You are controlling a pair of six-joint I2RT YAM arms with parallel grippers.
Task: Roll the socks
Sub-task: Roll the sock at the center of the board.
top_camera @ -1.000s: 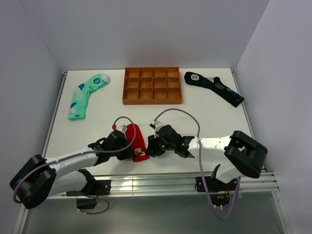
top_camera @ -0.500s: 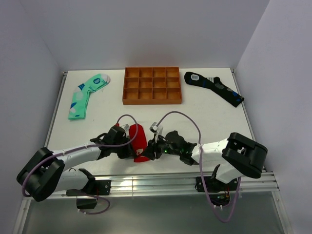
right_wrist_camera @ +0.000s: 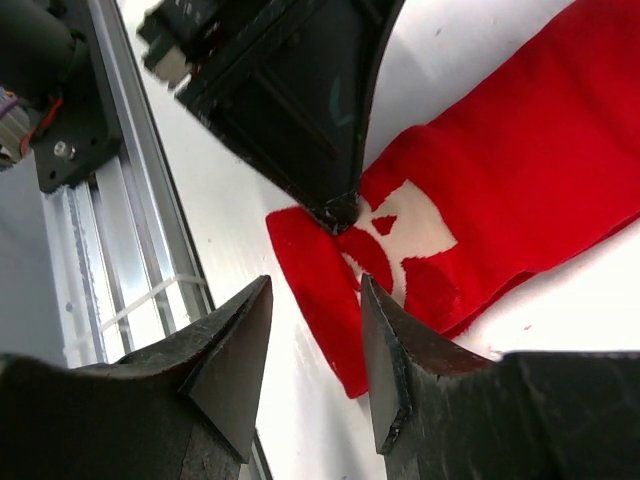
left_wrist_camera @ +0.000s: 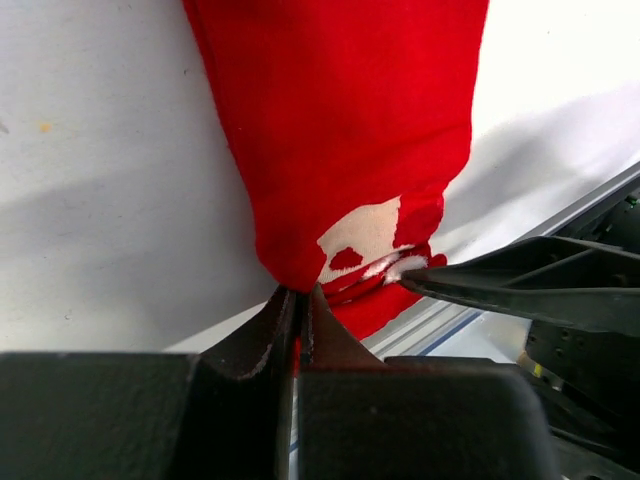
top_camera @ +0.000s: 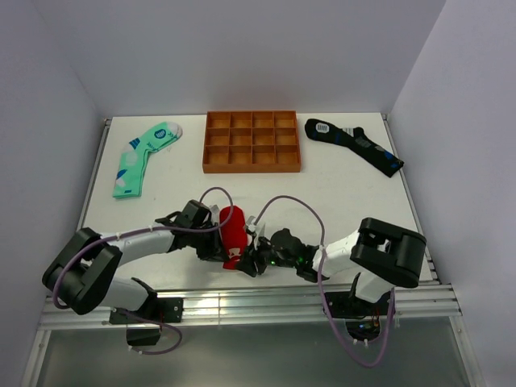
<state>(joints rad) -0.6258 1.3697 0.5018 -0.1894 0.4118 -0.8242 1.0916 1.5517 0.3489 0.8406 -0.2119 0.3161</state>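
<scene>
A red sock with a white pattern lies near the table's front edge. It also shows in the left wrist view and the right wrist view. My left gripper is shut on the sock's left edge near its near end, with red fabric pinched between the jaws. My right gripper is open and empty. It sits just right of the sock's near end, its jaws over the sock's corner. The left gripper's fingers show close ahead of it.
A green patterned sock lies at the far left. A dark blue sock lies at the far right. An orange compartment tray stands at the back centre. The aluminium rail at the table's front edge is just in front of both grippers.
The left gripper has stayed closed on the sock's edge. The right gripper has moved left and nearer, to the sock's near end.
</scene>
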